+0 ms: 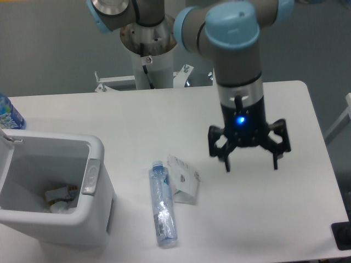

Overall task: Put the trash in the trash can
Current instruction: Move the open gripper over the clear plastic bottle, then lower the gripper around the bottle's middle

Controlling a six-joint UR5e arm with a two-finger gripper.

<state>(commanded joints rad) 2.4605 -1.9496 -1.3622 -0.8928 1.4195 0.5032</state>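
A slim clear water bottle [162, 205] with a blue cap lies flat on the white table, cap pointing away. Right beside it, touching its right side, lies a flat white-and-clear packet [184, 179]. The white trash can [93, 192] stands at the front left with its lid swung open; some crumpled trash lies at its bottom. My gripper [251, 164] hangs open above the table, to the right of the packet and apart from it, holding nothing.
A second bottle with a blue label [8, 116] pokes in at the left edge behind the trash can. The robot's base column [149, 52] rises behind the table's far edge. A dark object [342, 235] sits at the right front corner.
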